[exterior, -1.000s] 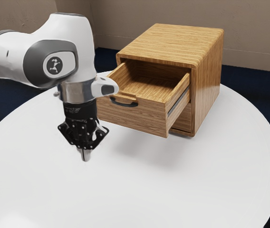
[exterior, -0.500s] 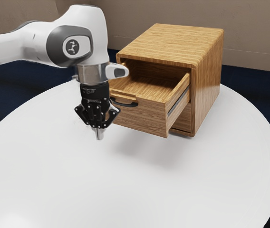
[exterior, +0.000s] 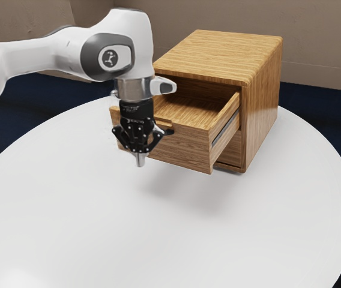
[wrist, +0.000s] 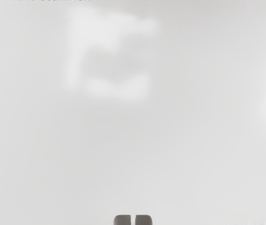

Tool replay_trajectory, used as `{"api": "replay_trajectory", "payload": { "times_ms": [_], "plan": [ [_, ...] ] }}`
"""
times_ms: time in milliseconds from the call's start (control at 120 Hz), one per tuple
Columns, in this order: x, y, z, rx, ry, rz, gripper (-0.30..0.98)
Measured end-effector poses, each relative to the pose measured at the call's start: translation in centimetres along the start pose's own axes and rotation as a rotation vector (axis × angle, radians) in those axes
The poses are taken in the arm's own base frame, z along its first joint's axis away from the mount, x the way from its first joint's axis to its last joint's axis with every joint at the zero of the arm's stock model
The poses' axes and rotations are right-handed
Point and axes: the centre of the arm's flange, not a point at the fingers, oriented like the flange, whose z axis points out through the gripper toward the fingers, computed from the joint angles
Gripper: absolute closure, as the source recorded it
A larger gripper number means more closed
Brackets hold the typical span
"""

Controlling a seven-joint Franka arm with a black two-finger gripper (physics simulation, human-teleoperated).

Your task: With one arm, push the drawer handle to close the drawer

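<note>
Gripper (exterior: 140,161): one, black, pointing down, set narrow, its two fingertips (wrist: 122,220) side by side with a slim gap and nothing held.

Progress: approach, by judgement well along; the gripper is near the front of the drawer (exterior: 185,150). Closing, not achieved: the drawer stands well out of its cabinet (exterior: 262,105). Left to do: meet the handle (exterior: 168,132), push toward the cabinet, carry on until the front sits flush. Contact between gripper and handle: cannot be told, as the gripper covers part of it. A push well off the middle might make the drawer bind.

Drawer: one, upper, light brown wood with streaked grain running along the front; open at the top, inside visible, a dark runner (exterior: 226,127) along the side wall. Location: just behind the gripper, its front reaching past the tool on both sides in the exterior view, mostly toward that view's right.

Handle: one, dark, a slim bar on the upper part of the front; above the fingertips, partly behind the gripper's body.

Cabinet: matching wood, rounded edges, farther from the gripper than the drawer front.

Table (exterior: 218,240): white, round-edged, below the fingertips.
</note>
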Motion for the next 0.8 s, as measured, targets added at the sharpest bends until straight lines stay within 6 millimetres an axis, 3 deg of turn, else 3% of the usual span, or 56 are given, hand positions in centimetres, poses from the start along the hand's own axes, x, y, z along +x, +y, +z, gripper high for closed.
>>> {"api": "replay_trajectory", "payload": {
  "times_ms": [233,500,800],
  "plan": [
    [1.3,-1.0,-0.5,0.019,0.032,-0.048,0.79],
    [4.4,-2.4,-1.3,0.0,0.055,-0.086,0.79],
    [7.0,-1.4,-1.0,0.028,0.087,-0.073,0.79]
  ]
}}
